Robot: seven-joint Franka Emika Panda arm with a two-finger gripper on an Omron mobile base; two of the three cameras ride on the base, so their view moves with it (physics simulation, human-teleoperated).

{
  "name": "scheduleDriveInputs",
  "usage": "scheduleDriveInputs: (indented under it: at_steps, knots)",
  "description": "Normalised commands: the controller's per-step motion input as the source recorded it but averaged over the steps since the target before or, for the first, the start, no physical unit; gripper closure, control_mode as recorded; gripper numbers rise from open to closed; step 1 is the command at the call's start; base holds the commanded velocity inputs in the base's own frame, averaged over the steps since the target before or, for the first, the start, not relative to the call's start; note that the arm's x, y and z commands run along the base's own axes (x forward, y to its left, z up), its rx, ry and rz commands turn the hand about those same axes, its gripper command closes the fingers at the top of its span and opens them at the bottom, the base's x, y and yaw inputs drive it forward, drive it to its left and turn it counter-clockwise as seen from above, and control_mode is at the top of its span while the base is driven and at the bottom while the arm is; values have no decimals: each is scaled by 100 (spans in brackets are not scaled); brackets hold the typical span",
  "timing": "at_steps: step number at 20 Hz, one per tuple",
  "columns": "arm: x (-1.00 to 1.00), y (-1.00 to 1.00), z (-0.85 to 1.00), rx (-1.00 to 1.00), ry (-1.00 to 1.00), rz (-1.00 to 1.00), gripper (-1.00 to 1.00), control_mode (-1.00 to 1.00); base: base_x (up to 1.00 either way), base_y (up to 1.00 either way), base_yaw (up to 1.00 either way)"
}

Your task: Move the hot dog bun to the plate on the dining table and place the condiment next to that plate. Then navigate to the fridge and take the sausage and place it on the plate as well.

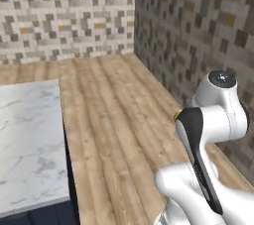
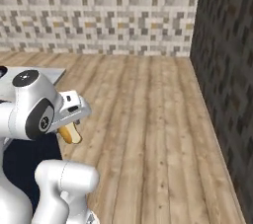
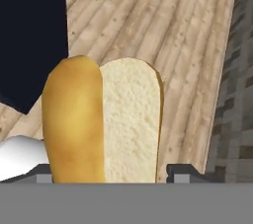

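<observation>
Between the finger tips of the gripper (image 3: pixel 112 173), the hot dog bun (image 3: pixel 104 119) sits clamped, carried above the wooden floor (image 1: pixel 119 120) beside a marble counter (image 1: pixel 27 140). Carrying it well probably means keeping the hand level and the squeeze steady until the plate comes up.

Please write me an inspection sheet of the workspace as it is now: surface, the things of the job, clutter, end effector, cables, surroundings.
Surface: white marble counter top at the left, with dark panels beneath it; a dark round thing, cut off by the picture's edge, lies on it.
Job's things: hot dog bun, golden crust on one side and pale cut face on the other, held above the wooden floor. Plate: perhaps the dark round thing on the counter. Condiment and sausage: nothing seen.
Clutter: nothing seen.
End effector: the gripper is closed on the bun, one finger tip on each side.
Cables: nothing seen.
Surroundings: a light mosaic tile wall ahead, a darker tiled wall at the right.
</observation>
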Motion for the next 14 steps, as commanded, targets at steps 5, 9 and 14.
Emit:
scheduleDriveInputs:
  at_steps: [5,9,14]
  knots:
    - [0,0,0,0,0,0,100,100,81,-56,47]
    - [0,0,0,0,0,0,100,100,81,-56,48]
    - [0,0,0,0,0,0,100,100,81,-53,50]
